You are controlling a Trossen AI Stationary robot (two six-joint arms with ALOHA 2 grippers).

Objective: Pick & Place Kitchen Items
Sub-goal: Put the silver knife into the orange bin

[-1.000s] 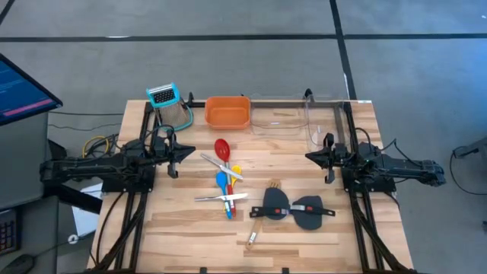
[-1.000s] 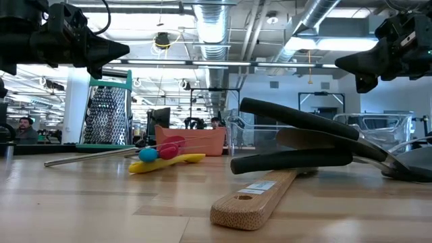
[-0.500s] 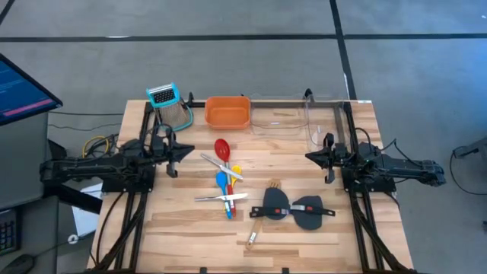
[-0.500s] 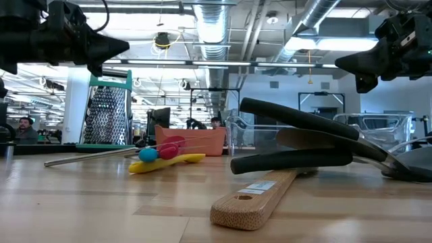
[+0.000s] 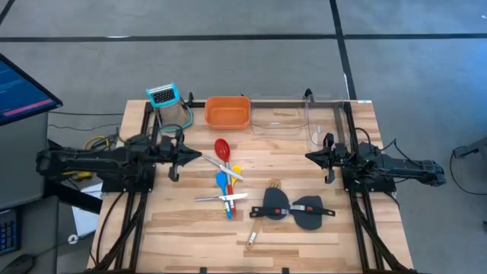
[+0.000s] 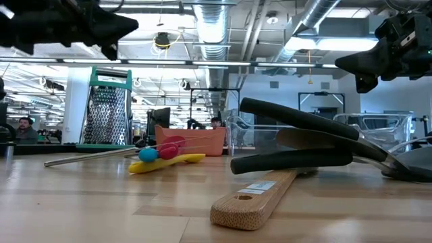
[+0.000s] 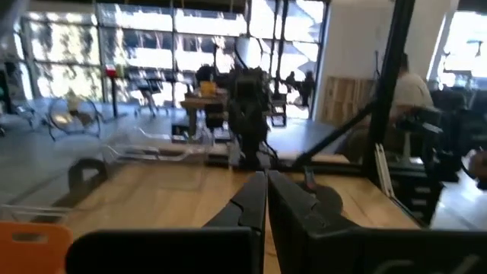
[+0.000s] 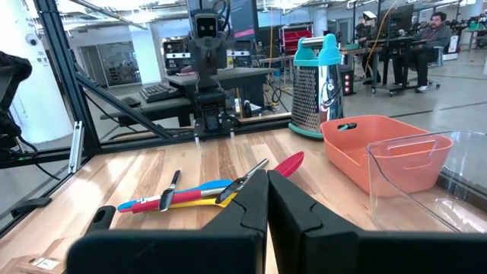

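The high view looks straight down on the whole counter (image 5: 304, 228), while the low view sits at counter height, close to the wooden spatula (image 6: 260, 196). Each wrist view faces the opposite arm; overhead and right wrist views share the orange tray (image 5: 227, 112) at 12 and 3 o'clock respectively.

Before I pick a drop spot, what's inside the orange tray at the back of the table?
Nothing shows inside the orange tray from above: its floor looks bare. The spoons lie on the table in front of it.

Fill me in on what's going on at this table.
Nothing is held yet. The left gripper, shut, has moved over the table toward the utensil pile. The right gripper, also shut, waits at its side. The black spatulas and wooden spatula lie loose on the table; the orange tray is empty.
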